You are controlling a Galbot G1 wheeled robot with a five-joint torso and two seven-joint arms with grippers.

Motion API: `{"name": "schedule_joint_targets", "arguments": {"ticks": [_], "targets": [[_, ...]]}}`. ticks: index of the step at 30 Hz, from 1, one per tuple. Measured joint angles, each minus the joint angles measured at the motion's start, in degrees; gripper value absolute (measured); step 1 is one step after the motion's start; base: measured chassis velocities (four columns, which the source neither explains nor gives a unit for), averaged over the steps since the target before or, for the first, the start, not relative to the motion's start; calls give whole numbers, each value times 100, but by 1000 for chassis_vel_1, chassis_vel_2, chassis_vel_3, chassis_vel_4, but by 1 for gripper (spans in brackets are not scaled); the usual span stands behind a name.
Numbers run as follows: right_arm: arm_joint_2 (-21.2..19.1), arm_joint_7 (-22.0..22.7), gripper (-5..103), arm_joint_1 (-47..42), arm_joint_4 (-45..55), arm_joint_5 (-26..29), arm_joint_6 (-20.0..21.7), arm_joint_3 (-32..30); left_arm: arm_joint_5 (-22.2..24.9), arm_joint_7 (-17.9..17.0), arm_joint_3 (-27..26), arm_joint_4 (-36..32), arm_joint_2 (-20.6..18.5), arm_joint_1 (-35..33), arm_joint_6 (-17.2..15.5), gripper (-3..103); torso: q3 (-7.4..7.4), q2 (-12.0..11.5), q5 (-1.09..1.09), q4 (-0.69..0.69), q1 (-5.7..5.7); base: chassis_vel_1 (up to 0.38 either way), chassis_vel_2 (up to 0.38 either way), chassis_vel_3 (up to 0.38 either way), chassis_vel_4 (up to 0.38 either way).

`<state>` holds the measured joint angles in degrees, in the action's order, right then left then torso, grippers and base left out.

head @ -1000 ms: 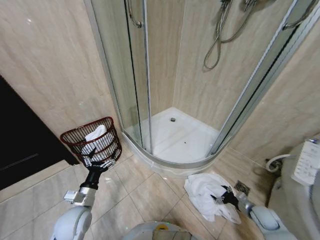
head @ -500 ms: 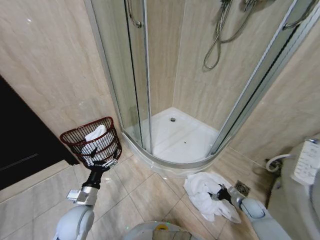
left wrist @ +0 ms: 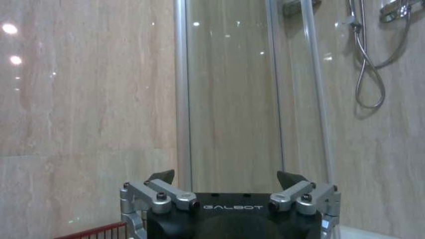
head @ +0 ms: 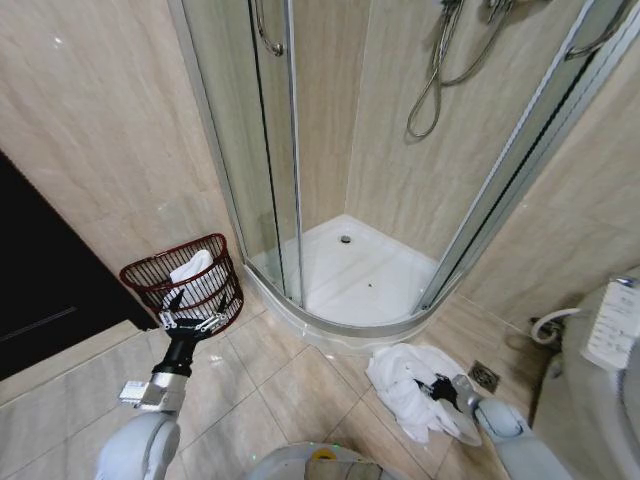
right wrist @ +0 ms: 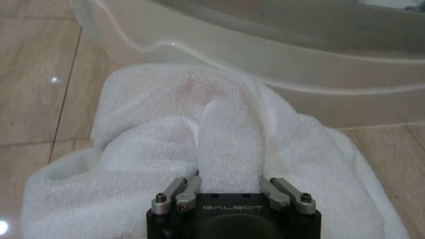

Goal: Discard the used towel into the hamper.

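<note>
My right gripper (right wrist: 229,191) is down on the white towel (head: 410,385), which lies crumpled on the floor beside the shower tray (head: 350,275), and its fingers are closed on a raised fold. The hamper (head: 185,280) stands far to my left, by the wall. My left gripper (head: 190,322) hovers near it, fingers spread and holding nothing.

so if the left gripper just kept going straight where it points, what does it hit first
Probably the shower's glass door. In the head view the left gripper, fingers open, sits just short of the hamper's near side but points over it. Its own camera looks over the rim toward the shower's glass door, so it should pass above; depth is unclear.
</note>
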<state>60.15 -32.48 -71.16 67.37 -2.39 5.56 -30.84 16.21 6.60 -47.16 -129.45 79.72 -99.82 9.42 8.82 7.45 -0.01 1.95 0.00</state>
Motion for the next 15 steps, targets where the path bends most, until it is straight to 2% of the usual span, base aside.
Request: {"name": "schedule_joint_targets", "arguments": {"ticks": [2, 4, 15], "targets": [[77, 190, 21, -1, -6, 194, 54, 17, -48, -1, 25, 0, 87, 0, -3, 100, 0, 0, -1, -1, 0, 0, 0, 0, 0], [131, 295, 19, 8, -32, 337, 69, 28, -66, -3, 47, 0, 157, -4, -10, 100, 0, 0, 0, -1, 0, 0, 0, 0, 0], [436, 718, 19, 36, -76, 903, 71, -100, -88, -12, 101, 84, 271, 3, -62, 100, 0, 0, 2, 0, 0, 0, 0, 0, 0]]}}
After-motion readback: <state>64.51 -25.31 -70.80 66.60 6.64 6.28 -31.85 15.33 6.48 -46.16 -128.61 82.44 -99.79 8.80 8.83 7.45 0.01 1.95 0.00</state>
